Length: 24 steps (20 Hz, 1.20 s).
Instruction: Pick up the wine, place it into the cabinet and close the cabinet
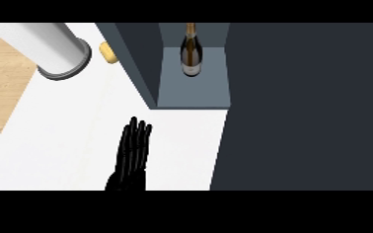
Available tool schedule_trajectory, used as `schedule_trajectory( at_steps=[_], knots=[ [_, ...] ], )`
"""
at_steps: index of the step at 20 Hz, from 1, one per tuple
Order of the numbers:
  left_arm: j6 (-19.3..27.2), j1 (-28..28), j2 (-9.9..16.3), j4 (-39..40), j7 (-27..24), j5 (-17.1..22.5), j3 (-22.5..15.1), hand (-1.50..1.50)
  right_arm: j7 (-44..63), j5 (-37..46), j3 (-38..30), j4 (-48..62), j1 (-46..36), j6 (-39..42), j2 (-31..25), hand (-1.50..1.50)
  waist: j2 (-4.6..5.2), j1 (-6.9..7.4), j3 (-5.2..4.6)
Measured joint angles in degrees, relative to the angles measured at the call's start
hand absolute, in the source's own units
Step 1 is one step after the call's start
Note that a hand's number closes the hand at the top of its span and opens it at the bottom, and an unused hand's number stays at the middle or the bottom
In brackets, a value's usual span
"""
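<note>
Wine (191,54) upright inside open cabinet (191,94), well beyond left hand (131,158), fingers straight, holding nothing

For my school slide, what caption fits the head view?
Wine bottle stands inside the open cabinet; left hand rests open.

White counter (73,128); light wood floor (15,74) at left; even, shadowless light
</note>
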Motion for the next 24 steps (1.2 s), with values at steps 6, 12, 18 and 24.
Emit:
schedule_trajectory(
  at_steps=[6, 12, 18, 24],
  knots=[
    [-7.4, 5.3, 8.4, -7.0, 0.2, 2.0, 3.8, -1.5, -0.6, -0.3, 2.2, 0.2, 1.8, 2.8, -0.5, 1.5, 0.03, -0.02, -0.03],
    [-11.9, 10.4, 12.8, -10.1, -1.8, 4.1, 7.8, -1.5, 1.8, -1.4, 7.7, -0.4, 5.6, 3.3, 1.2, 1.5, -0.03, -0.1, -0.05],
    [-16.7, 13.7, 16.6, -12.0, -2.7, 7.6, 14.7, -1.5, 4.8, -2.0, 14.3, -0.3, 8.4, 2.5, 2.8, 1.5, -0.02, 0.05, -0.04],
    [-20.8, 16.7, 20.2, -13.6, -2.3, 12.3, 22.9, -1.5, 4.6, -1.5, 23.7, -0.3, 9.2, 4.8, 2.7, 1.5, -0.12, 0.08, -0.05]
  ],
)
